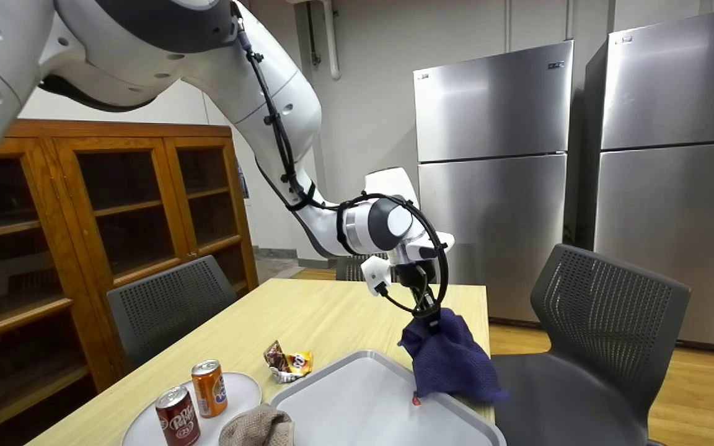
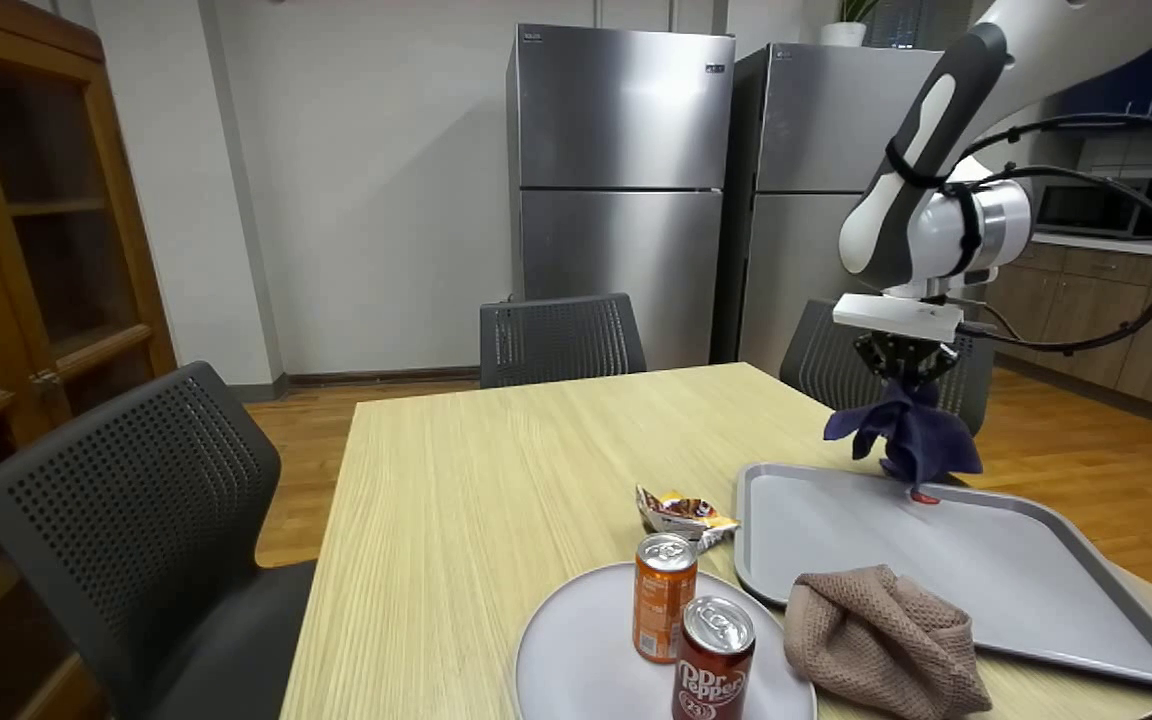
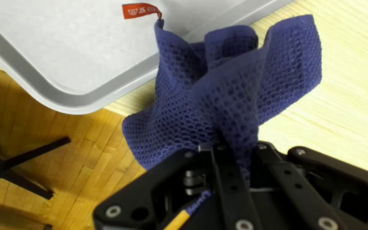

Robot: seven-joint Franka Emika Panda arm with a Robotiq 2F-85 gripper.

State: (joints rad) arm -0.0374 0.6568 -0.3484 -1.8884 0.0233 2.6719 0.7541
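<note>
My gripper (image 3: 239,150) is shut on a dark purple waffle-weave cloth (image 3: 184,105), which is bunched between the fingers and hangs down in loose folds. Its red care tag (image 3: 139,10) is over the grey tray (image 3: 75,48), by the rim. In an exterior view the gripper (image 1: 432,321) points down above the tray's far side, and the cloth (image 1: 450,365) drapes past the rim and table edge. Elsewhere the cloth (image 2: 921,440) shows below the gripper (image 2: 902,378), its lower tip by the tray (image 2: 866,525). Folds hide the fingertips in both exterior views.
A brown cloth (image 2: 876,640) lies against the tray's near edge. Beside it a round plate (image 2: 576,650) bears an orange can (image 2: 664,600) and a Dr Pepper can (image 2: 714,660). A crumpled snack wrapper (image 1: 289,362) is on the table (image 1: 320,310). Close to the hanging cloth stands a chair (image 1: 599,334).
</note>
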